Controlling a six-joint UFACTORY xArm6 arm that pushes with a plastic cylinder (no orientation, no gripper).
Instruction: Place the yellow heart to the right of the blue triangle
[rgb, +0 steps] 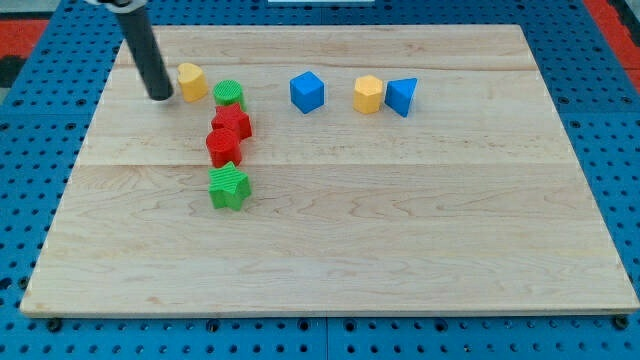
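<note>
My tip (160, 97) rests on the board at the view's upper left, just left of a yellow block (191, 81) that looks like the heart; whether they touch cannot be told. The blue triangle (401, 96) lies far to the right in the same upper row. A second yellow block (368, 94), hexagon-like, sits right against the triangle's left side. The board to the triangle's right is bare wood.
A blue cube (307, 91) lies between the two yellow blocks. A green round block (229, 94) sits just right of the heart, with a red star (232, 123), another red block (223, 146) and a green star (229, 186) in a column below it.
</note>
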